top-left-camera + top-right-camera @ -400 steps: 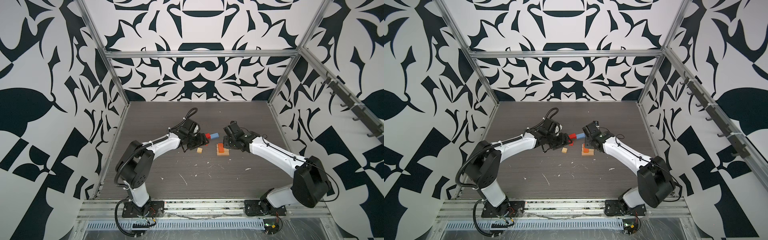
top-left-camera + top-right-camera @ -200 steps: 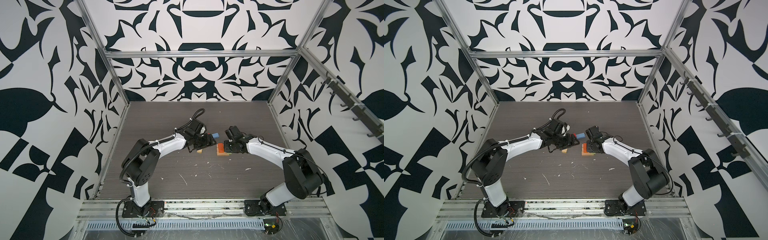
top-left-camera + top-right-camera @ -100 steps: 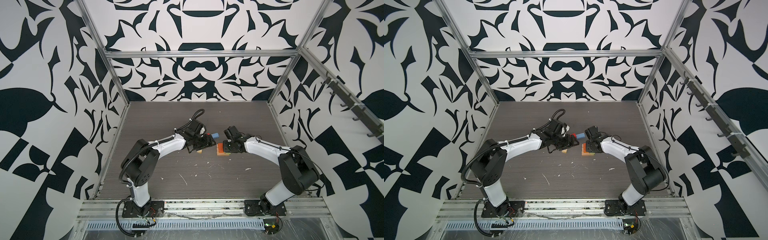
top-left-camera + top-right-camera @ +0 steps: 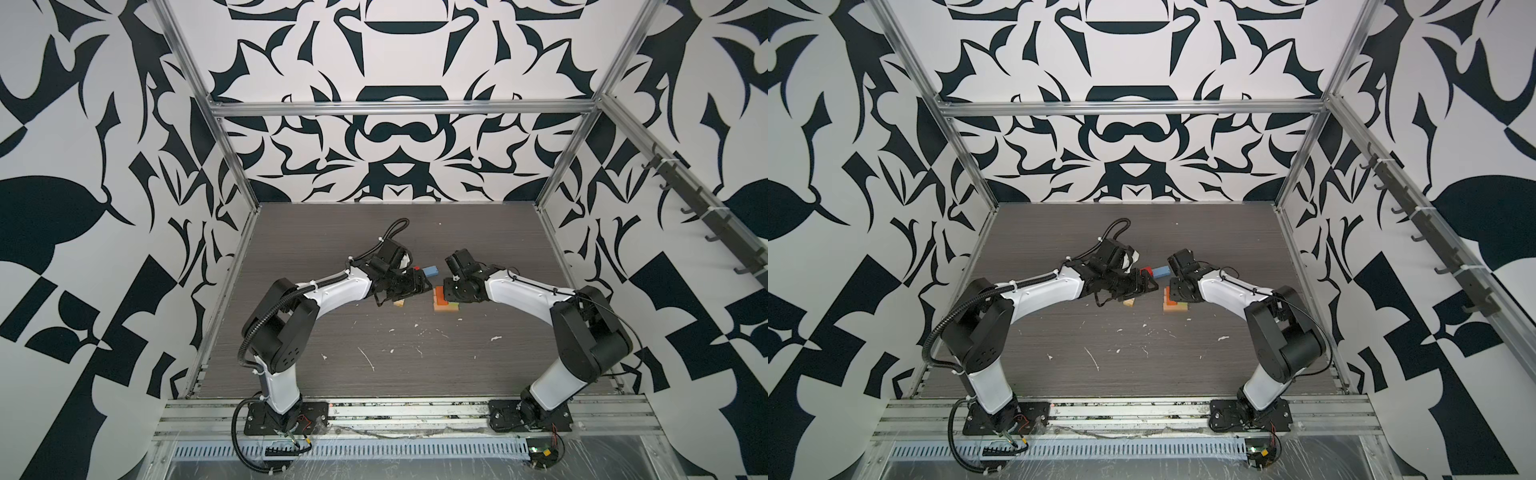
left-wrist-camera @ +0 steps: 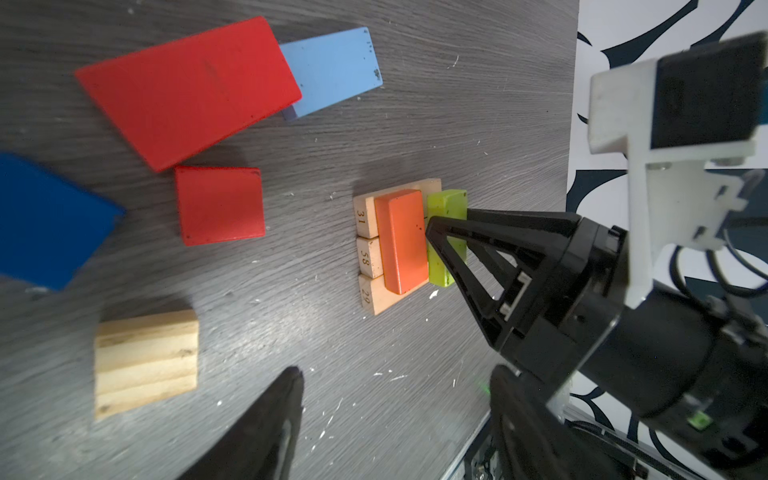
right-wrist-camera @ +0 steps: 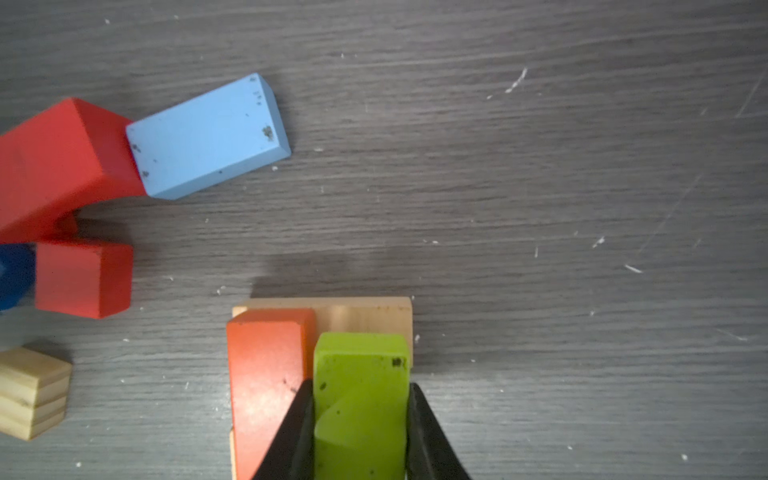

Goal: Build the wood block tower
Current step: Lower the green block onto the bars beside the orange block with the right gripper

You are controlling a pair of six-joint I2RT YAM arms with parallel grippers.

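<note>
Right claw (image 6: pixel 359 388) is pinching the lime block (image 6: pixel 359 415) on the tan base (image 5: pixel 368 257) of the tower (image 4: pixel 445 302), tight beside the orange block (image 5: pixel 403 241). Left claw (image 4: pixel 417 286) hangs spread and empty, around the tower's 10 o'clock in a top view.

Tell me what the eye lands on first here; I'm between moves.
The right gripper, shut on the lime green block, holds it beside the orange block on the tan base at mid-table. Bright loose pieces lie by the open, empty left gripper: a large red block, a light blue block, a red cube and a dark blue block. Loud black-and-white patterned walls surround everything.
</note>
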